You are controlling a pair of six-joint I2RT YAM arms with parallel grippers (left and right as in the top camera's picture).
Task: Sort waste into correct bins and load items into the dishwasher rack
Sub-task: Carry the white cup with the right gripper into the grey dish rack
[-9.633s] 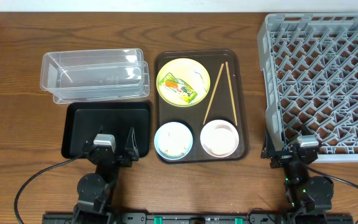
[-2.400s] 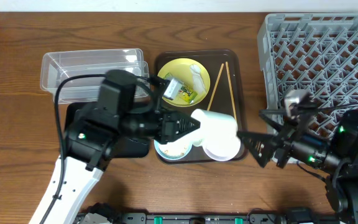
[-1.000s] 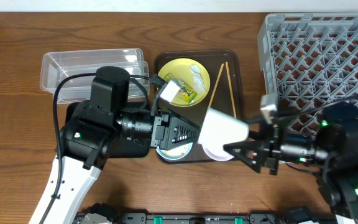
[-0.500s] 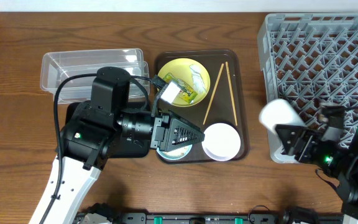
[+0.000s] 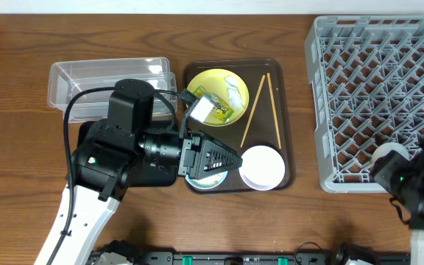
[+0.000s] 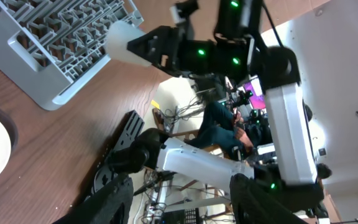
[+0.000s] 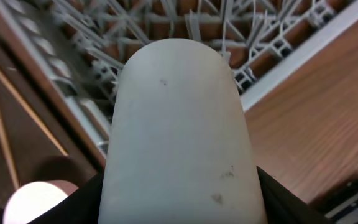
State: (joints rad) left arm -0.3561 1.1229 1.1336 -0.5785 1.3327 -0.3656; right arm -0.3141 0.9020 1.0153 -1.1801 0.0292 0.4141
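My right gripper (image 5: 386,159) is shut on a white cup-like cylinder (image 7: 179,124) at the front edge of the grey dishwasher rack (image 5: 381,81). My left gripper (image 5: 227,160) is open and empty, lying sideways over the light-blue bowl (image 5: 205,179), which is mostly hidden. The white bowl (image 5: 262,168) sits beside it. The yellow plate (image 5: 217,93) holds the printed wrapper (image 5: 213,109) and the white paper scrap (image 5: 232,90). Two chopsticks (image 5: 260,107) lie to its right. The left wrist view looks toward the right arm and the cup (image 6: 126,43).
The plate, bowls and chopsticks sit on a dark brown serving tray (image 5: 285,147). The clear tub (image 5: 109,81) stands at the back left. The black tray (image 5: 98,140) in front of it is largely covered by my left arm.
The white cup passed from my left gripper to my right one. The right gripper has carried it right and toward the front, to the rack's front edge. My left arm has stayed still since the handover.
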